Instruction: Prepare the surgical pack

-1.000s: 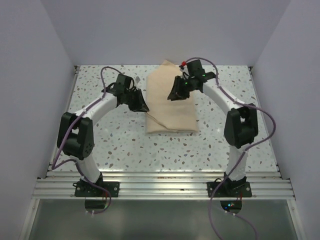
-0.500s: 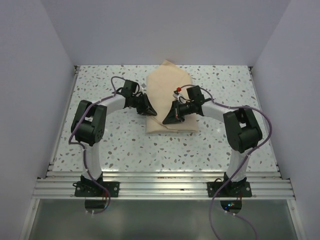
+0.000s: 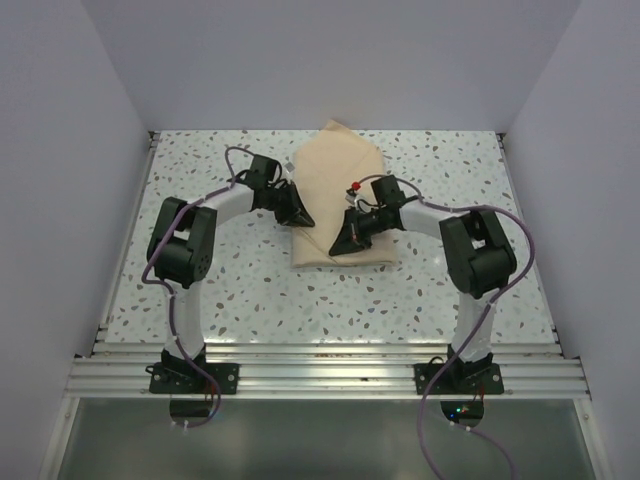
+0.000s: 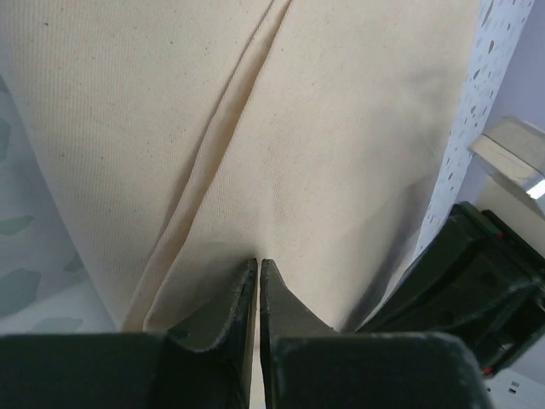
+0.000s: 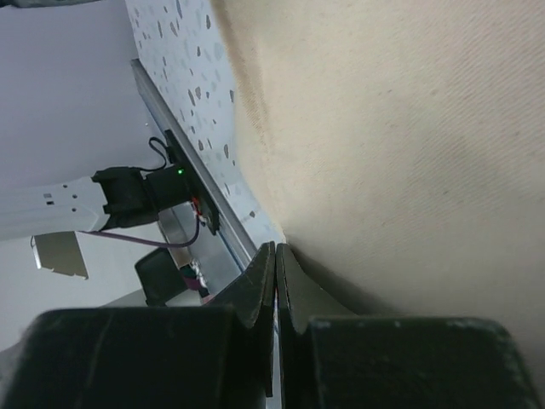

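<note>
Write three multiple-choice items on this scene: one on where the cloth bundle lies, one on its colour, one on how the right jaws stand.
1. Where on the table does the surgical pack lie?
A) near edge
B) far middle
C) left corner
2. What colour is its cloth?
A) tan-beige
B) green
C) blue
3. How do the jaws of the right gripper stand?
A) wide open
B) clamped on a bare steel tray
C) closed together

Key: 1 B, it sits at the far side, midway across. 2 A, plain tan in every view. 3 C, the wrist view shows them pressed together against the cloth.
</note>
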`<state>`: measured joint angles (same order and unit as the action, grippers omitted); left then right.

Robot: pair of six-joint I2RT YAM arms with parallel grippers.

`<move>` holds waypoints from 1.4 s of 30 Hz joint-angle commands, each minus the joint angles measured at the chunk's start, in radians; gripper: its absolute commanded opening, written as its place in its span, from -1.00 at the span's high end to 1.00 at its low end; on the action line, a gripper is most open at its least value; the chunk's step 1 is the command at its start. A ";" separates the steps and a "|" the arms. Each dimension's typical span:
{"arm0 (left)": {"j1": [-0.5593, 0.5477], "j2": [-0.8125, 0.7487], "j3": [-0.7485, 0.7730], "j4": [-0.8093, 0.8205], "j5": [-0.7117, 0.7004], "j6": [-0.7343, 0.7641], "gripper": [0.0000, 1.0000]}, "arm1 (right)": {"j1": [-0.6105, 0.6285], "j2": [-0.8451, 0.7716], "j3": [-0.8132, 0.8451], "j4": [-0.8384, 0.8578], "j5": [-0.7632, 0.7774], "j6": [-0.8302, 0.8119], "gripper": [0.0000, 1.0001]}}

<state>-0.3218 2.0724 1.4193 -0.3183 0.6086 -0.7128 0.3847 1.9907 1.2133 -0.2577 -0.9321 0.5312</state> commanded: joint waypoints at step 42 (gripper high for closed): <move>0.082 0.102 0.300 0.128 -0.072 0.050 0.54 | -0.333 0.179 0.452 -0.023 0.185 0.064 1.00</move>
<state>-0.2779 2.0884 1.6043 -0.2653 0.5014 -0.6617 0.0544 2.0632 1.5387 -0.2745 -0.7509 0.5831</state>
